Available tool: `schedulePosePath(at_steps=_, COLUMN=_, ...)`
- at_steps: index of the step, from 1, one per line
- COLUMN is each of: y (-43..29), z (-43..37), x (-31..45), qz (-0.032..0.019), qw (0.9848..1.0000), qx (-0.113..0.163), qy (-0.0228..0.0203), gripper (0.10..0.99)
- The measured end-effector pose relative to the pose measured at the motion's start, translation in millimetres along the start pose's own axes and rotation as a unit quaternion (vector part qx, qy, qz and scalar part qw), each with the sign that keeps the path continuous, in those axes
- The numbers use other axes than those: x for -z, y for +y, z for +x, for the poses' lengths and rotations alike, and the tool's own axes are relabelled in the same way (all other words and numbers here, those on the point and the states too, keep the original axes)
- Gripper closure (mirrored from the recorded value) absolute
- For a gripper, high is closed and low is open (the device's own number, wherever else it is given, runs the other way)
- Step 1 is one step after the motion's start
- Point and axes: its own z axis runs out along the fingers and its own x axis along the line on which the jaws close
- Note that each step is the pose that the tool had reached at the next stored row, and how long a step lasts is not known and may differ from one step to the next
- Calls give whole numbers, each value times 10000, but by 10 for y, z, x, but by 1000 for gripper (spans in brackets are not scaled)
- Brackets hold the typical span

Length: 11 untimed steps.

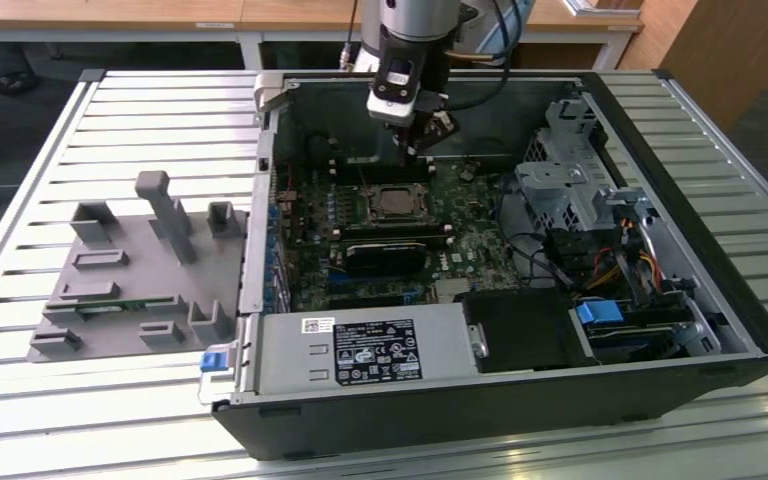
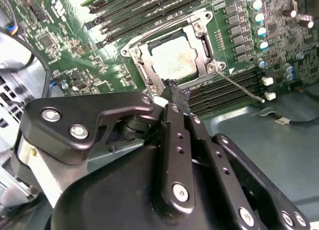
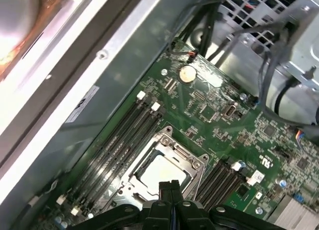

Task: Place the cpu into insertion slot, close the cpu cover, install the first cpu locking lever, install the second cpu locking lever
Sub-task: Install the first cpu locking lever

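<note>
The cpu lies in the insertion slot, its dull silver top showing through the window of the cpu cover, which lies flat over it. My gripper is shut, its black fingertips pressed together with nothing between them, just off one edge of the socket. A thin silver locking lever sticks out from a socket corner across the long memory slots. I cannot tell how the other lever stands.
The open computer case lies on a slatted metal table. A grey fixture stands at the exterior view's left. A power supply, a black module, a drive cage and cables crowd round the board.
</note>
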Motion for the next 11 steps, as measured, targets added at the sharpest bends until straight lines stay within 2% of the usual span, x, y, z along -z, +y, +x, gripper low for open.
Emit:
schedulePosePath(at_steps=4, y=0, z=0, x=-1, qz=-7, qw=9994, qx=341, qy=10, gripper=980)
schedulePosePath(at_steps=11, y=-2, z=2, x=-3, qz=-14, qw=9975, qx=706, qy=21, gripper=980)
